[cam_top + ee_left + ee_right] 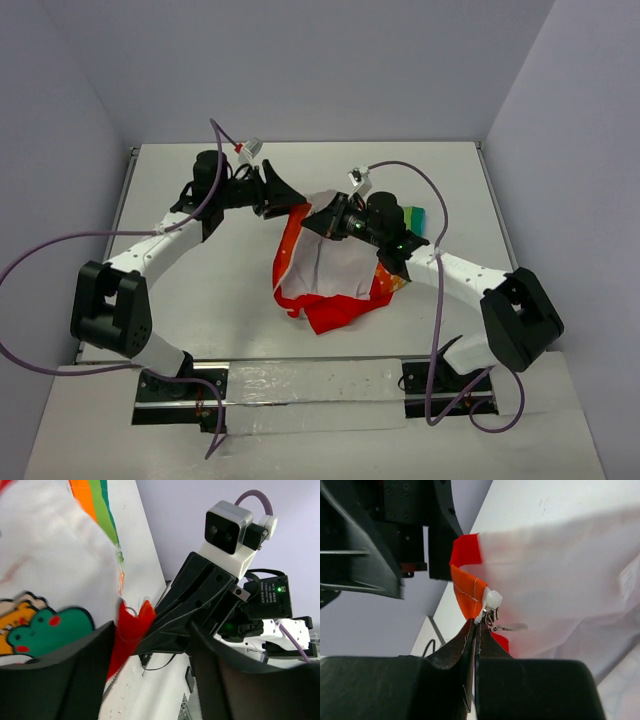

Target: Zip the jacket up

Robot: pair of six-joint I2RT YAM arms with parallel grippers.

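The right fingers (452, 652) pinch the red edge of the jacket (335, 268) beside its zipper slider (490, 611); the left fingers (65, 672) stand spread. The jacket lies mid-table (200, 290), apparently unzipped, so the whole pull remains.

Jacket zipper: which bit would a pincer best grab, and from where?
Probably the little metal slider at the jacket's orange edge: it juts out free of the cloth. Come from the open edge side, as the right pincer does, shut beside it.
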